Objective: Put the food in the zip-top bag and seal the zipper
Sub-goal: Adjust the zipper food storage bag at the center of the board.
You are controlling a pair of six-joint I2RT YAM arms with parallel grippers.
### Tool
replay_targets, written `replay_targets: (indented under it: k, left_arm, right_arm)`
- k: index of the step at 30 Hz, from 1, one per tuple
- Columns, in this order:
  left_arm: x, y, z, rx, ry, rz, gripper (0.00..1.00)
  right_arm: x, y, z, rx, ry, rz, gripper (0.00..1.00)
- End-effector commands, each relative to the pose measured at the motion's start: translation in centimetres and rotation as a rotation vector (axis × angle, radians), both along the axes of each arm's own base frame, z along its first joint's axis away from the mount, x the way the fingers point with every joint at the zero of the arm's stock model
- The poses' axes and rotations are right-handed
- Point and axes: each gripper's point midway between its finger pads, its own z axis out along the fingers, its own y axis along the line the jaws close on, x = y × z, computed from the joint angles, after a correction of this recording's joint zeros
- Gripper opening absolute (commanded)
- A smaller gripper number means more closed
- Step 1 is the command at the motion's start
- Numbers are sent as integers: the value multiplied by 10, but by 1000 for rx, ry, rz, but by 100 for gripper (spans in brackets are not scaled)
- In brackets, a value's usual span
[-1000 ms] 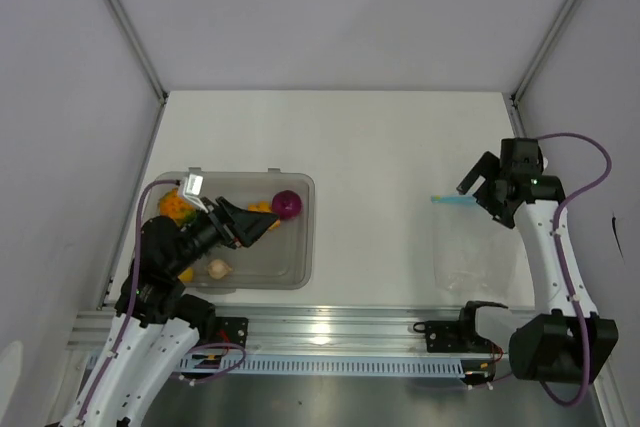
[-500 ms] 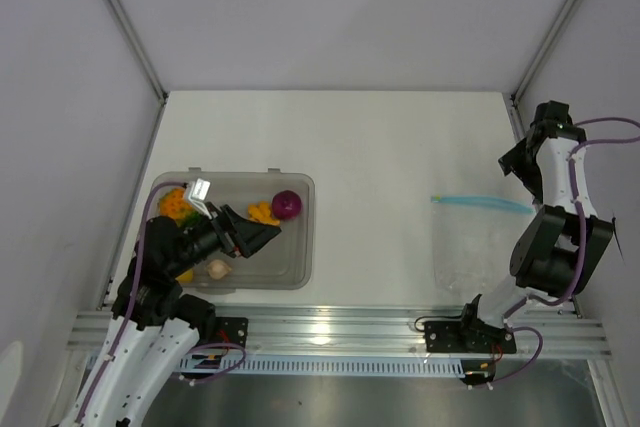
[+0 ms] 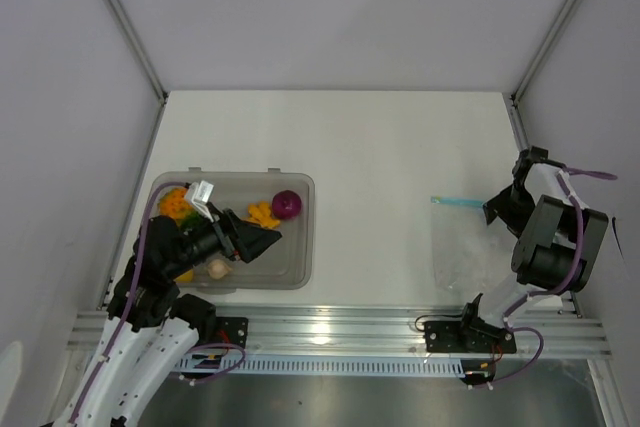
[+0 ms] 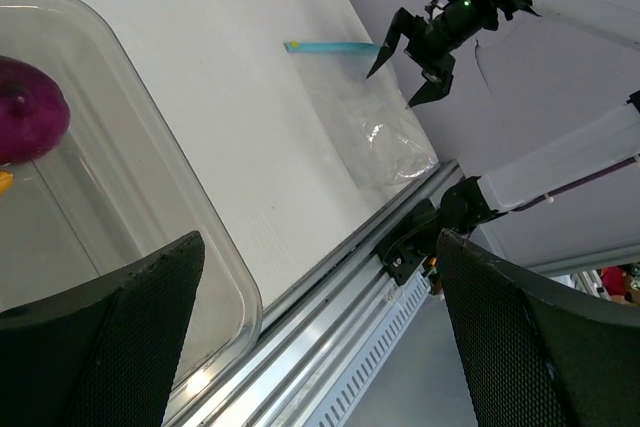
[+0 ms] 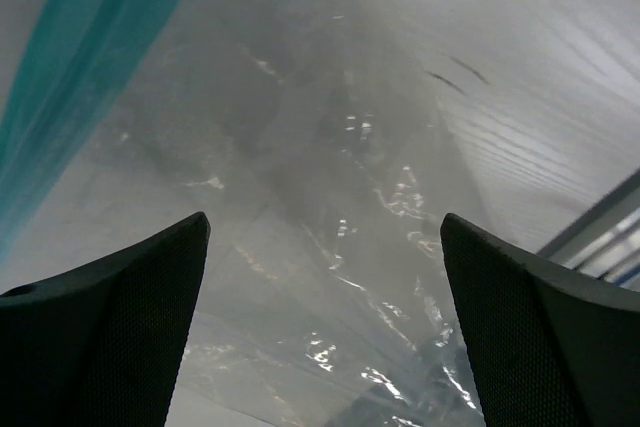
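Over tub (image 3: 305, 247), hovering with left gripper (image 3: 270, 237) spread wide and grasping nothing, above food (image 3: 176, 204) inside: onion (image 3: 286, 204), garlic (image 3: 217, 268), orange pieces (image 3: 262, 213). Near right edge of table (image 3: 380, 147), hanging with right gripper (image 4: 397, 82) released and empty over flat-lying bag (image 3: 465, 247), just beside zipper (image 3: 455, 201) end.

Seen from above, the left arm (image 3: 185, 242) lies across the tub (image 3: 306, 237) and covers part of the food. The onion, orange pieces (image 3: 172, 204) and the garlic (image 3: 217, 268) show beside it. The zipper (image 3: 455, 202) runs under the right gripper (image 3: 495, 212), so its end is hidden. The clear bag (image 3: 465, 257) barely shows an outline. The left wrist view cuts the onion (image 4: 30, 122) at the edge (the tub too). In the right wrist view the zipper is a blue blur running out of the picture.
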Motion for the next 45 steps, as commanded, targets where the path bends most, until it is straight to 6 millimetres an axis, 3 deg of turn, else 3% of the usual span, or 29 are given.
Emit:
replay_targets:
  k: [1,3,7,8,10,11,12,13,14,15,16,18,20,22,23,24,27,29,31,32,35,36,37,40,42,45]
  left_arm:
    - [-3,-4,9,1,-40,-39,99]
    - [-3,-5,9,-3,-37,-41,98]
    - [-4,-4,11,-2,-37,-44,98]
    - [-5,-4,9,0,-31,-43,99]
    - [-5,-3,10,8,-22,-40,98]
    - [-6,-3,12,10,-23,-42,98]
    - [-7,-3,7,19,-8,-43,98]
    - [-7,-2,7,23,-5,-44,98]
    - [-8,-3,7,23,-1,-48,98]
    - [-8,-3,4,26,7,-48,98]
    - [-9,-2,5,27,5,-50,98]
    - [-10,-3,4,25,9,-56,98]
    - [-10,-3,3,25,11,-60,98]
    - [-9,-4,2,24,8,-60,98]
    - [-9,-5,0,25,14,-63,98]
    - [-8,-5,1,22,15,-66,98]
    - [-7,-9,0,12,20,-85,98]
    - [-5,-11,2,5,19,-92,97]
    - [-5,-13,2,1,25,-100,97]
    - [-5,-13,4,-2,22,-103,97]
    - [-6,-14,6,-4,31,-111,95]
    - [-7,-14,7,-3,35,-113,95]
    - [-9,-14,9,-3,34,-113,95]
    - [-11,-11,10,3,27,-102,95]
    - [-13,-9,11,5,24,-99,95]
    - [-15,-8,9,7,19,-95,95]
  right_arm:
    - [41,21,-2,55,-154,125,100]
    - [61,37,-12,94,-174,199,99]
    - [124,90,-6,118,-278,435,99]
    - [136,119,-5,174,-302,511,99]
    - [168,151,-5,255,-347,607,99]
    - [174,178,-6,286,-343,681,99]
    - [178,193,-5,309,-335,733,99]
    - [197,204,2,280,-346,807,99]
    - [191,225,4,261,-302,881,99]
    - [209,229,24,181,-334,926,99]
    - [210,235,29,145,-321,988,99]
    - [209,225,49,-33,-272,999,99]
    - [201,216,79,-101,-295,990,99]
    - [186,208,96,-155,-303,977,100]
    - [179,211,126,-166,-380,982,99]
    - [166,222,128,-145,-388,1014,99]
    - [124,288,132,151,-480,1135,99]
    - [86,358,132,439,-514,1278,99]
    - [60,395,119,530,-481,1325,99]
    - [56,415,118,603,-516,1355,99]
    - [56,448,108,742,-533,1348,100]
    - [59,453,106,754,-534,1344,99]
    - [64,455,90,751,-503,1324,99]
    - [81,442,60,698,-455,1237,99]
    - [92,410,33,598,-415,1142,99]
    - [92,356,13,437,-345,1020,99]
